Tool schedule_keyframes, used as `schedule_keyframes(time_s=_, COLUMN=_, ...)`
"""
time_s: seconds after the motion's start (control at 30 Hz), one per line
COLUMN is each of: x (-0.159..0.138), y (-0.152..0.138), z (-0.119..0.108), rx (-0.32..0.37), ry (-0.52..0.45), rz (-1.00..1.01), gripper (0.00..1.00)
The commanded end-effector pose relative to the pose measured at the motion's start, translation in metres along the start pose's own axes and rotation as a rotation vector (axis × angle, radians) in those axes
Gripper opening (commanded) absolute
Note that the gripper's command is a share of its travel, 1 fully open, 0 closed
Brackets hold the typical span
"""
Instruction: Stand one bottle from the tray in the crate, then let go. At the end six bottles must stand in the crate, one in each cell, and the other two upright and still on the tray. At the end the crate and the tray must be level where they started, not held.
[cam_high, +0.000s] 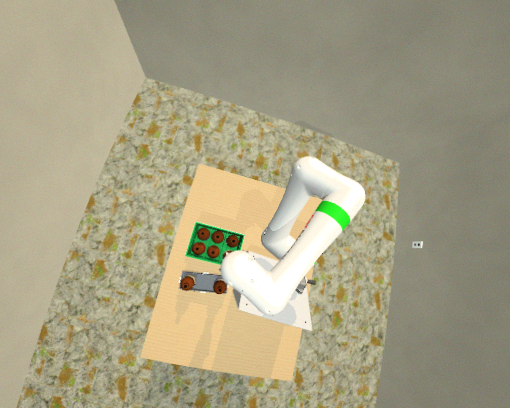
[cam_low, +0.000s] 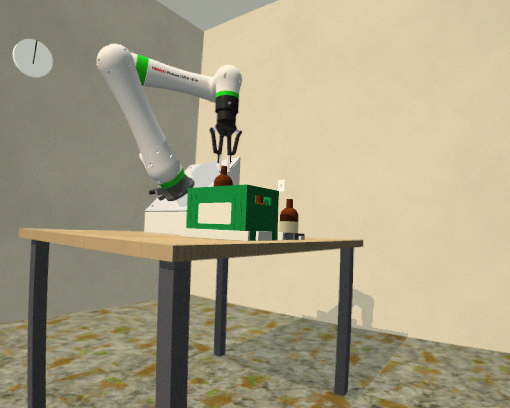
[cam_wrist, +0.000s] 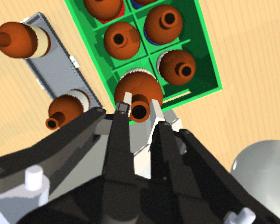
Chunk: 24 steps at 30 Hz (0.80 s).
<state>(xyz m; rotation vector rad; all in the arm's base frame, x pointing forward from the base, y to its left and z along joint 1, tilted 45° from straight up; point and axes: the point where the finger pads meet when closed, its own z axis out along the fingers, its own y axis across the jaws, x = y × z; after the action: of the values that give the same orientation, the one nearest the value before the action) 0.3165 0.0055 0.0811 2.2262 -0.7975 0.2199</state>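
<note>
Gripping a brown bottle (cam_wrist: 138, 92) by its neck, the gripper (cam_wrist: 139, 106) has its fingers clamped on either side of the bottle's mouth. In the exterior view this bottle (cam_low: 223, 178) hangs upright, its shoulders above the rim of the green crate (cam_low: 218, 212), at the crate end nearer the arm's base (cam_low: 155, 216). From the wrist view the bottle sits over the one cell not already filled; whether its foot has entered that cell cannot be judged, since the crate wall hides the lower part.

Five other bottles stand in the crate, one per cell, seen from above as brown discs (cam_high: 203, 233). Two more bottles stand upright on the grey tray (cam_high: 202, 281), one at each end: one (cam_high: 187, 283) at the far end from the arm's base, one (cam_high: 220, 287) at the near end, just beside the wrist.

Crate and tray lie side by side, close but apart, both flat on the wooden table (cam_high: 235, 350), toward its edge nearest the left wall. The white base plate (cam_high: 300, 320) occupies the table's right edge. A round clock (cam_low: 32, 58) hangs on the grey wall behind the arm.
</note>
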Motion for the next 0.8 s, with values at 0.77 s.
schedule_keyframes(time_s=0.77, x=0.0, y=-0.0002, z=0.0109, rx=0.0, ry=0.0, rz=0.0, gripper=0.0)
